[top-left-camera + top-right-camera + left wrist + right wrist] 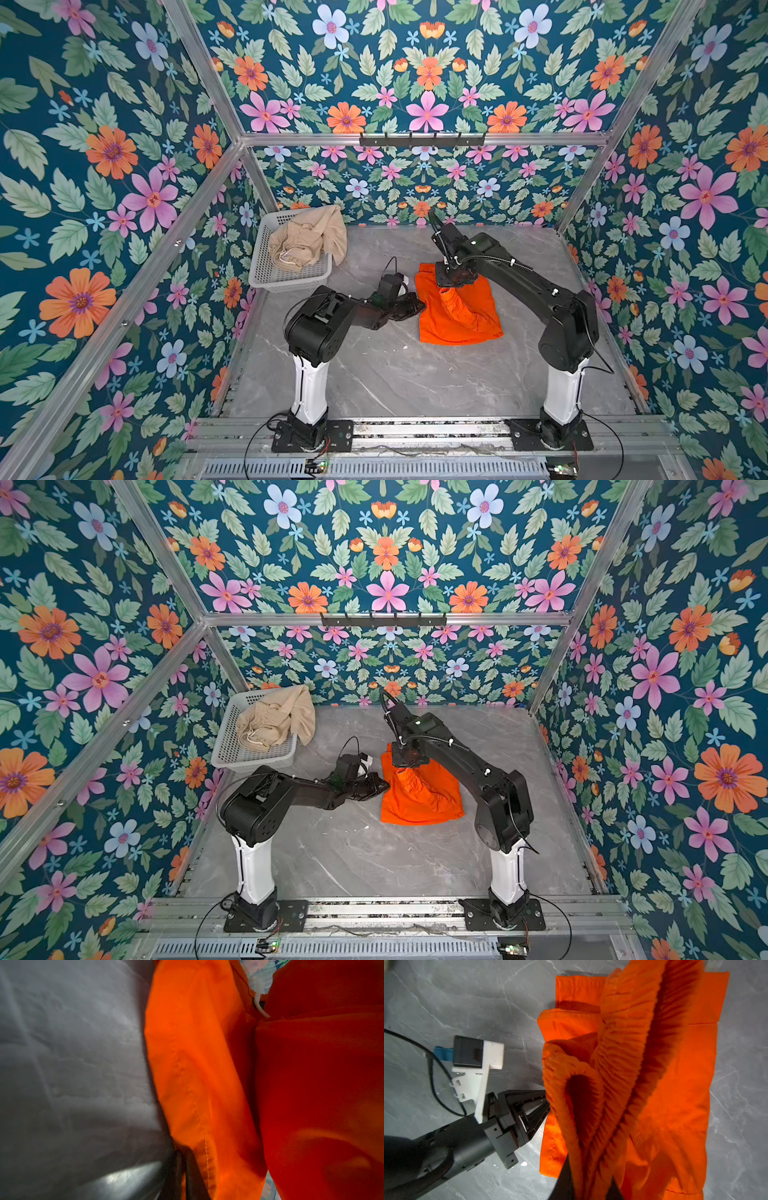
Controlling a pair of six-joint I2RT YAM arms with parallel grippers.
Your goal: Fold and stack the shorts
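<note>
Orange shorts (457, 320) are lying on the grey tabletop (395, 374), approx mid-scene btw the L arm (332, 316) and R arm (540, 291). Most of the fabric is resting flat, while the gathered elastic waistband (623, 1053) is being held up off it. R fingers (564, 1180) are clamping that bunched waistband from above, w/ ruffled fabric wedged btw them in the R wrist view. L fingers (193, 1172) are coming in low at the shorts' left side and pinching a stitched hem (197, 1115), w/ a sliver of orange showing btw the two dark tips. In the R wrist view their tips are vanishing into the fabric edge.

Beige shorts (307, 243) are sitting crumpled in the white basket (266, 274) at the far-left corner of the tabletop. One part is hanging over the basket's right rim, and the white drawstring (286, 257) is showing. Basket and orange shorts are sitting apart, not touching.
</note>
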